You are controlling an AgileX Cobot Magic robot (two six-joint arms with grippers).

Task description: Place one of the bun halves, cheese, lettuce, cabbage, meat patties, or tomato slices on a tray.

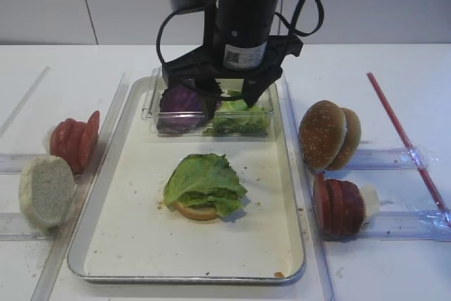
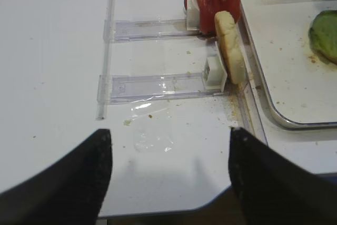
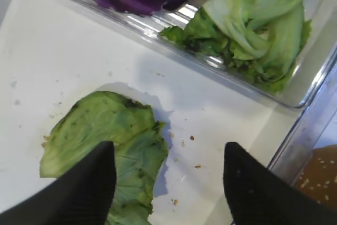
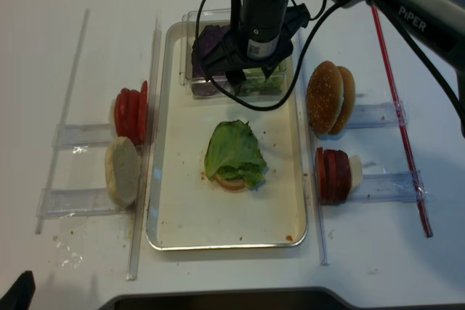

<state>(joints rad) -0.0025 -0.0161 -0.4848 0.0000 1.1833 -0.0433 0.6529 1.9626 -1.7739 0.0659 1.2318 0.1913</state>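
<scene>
A lettuce [image 1: 205, 184] leaf lies on a bun half [image 1: 196, 210] in the middle of the tray [image 1: 134, 237]. The right gripper [image 1: 227, 94] hangs above the tray's far end, jaws wide and empty. The left gripper [image 2: 168, 175], beside the tray, is wide too.

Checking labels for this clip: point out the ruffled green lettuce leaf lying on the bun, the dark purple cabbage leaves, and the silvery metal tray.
ruffled green lettuce leaf [image 1: 204, 182], exterior high view, leaf centre
dark purple cabbage leaves [image 1: 182, 101], exterior high view, top
silvery metal tray [image 1: 187, 275], exterior high view, near rim
</scene>
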